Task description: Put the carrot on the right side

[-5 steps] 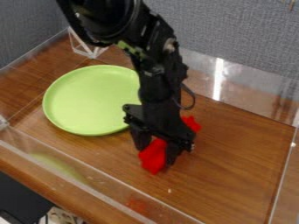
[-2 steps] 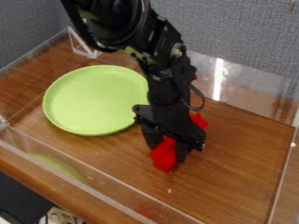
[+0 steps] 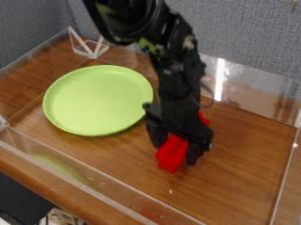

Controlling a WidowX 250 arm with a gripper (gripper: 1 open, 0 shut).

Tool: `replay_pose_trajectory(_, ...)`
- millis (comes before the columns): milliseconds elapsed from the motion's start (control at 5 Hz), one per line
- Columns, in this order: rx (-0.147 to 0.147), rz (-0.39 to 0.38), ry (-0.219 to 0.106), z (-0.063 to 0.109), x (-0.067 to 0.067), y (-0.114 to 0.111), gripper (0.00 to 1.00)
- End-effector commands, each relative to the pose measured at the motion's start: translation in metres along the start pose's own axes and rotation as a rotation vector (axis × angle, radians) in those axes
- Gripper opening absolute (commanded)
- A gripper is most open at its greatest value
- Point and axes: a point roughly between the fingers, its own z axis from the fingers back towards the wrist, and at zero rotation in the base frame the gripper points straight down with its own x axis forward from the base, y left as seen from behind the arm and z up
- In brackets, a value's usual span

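Black robot arm (image 3: pixel 165 53) reaching down from the top, its fingers (image 3: pixel 179 143) at a red carrot (image 3: pixel 172 154) on the brown wooden table (image 3: pixel 235 171), green plate (image 3: pixel 97 100) just beside the arm, white wire frame (image 3: pixel 87 45) near the far corner, gray wall (image 3: pixel 253 39) behind

A black robot arm (image 3: pixel 177 66), blurred and cut off by the top edge, hides the middle of the red carrot (image 3: pixel 172 153); motion blur obscures the pincer (image 3: pixel 178 141), leaving its fingertips and any contact with the carrot unclear.
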Motion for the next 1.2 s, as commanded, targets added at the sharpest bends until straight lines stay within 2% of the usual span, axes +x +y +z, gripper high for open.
replay_pose_trajectory(0, 0.014, 0.036, -0.056, 0.015, 0.016, 0.005, 1.00)
replay_pose_trajectory(400, 0.026, 0.087, -0.057, 0.011, 0.023, 0.008, 1.00)
replay_pose_trajectory(800, 0.040, 0.176, -0.063, 0.003, 0.024, -0.020, 1.00)
replay_pose_trajectory(1000, 0.044, 0.207, -0.076, 0.007, 0.025, -0.021, 1.00)
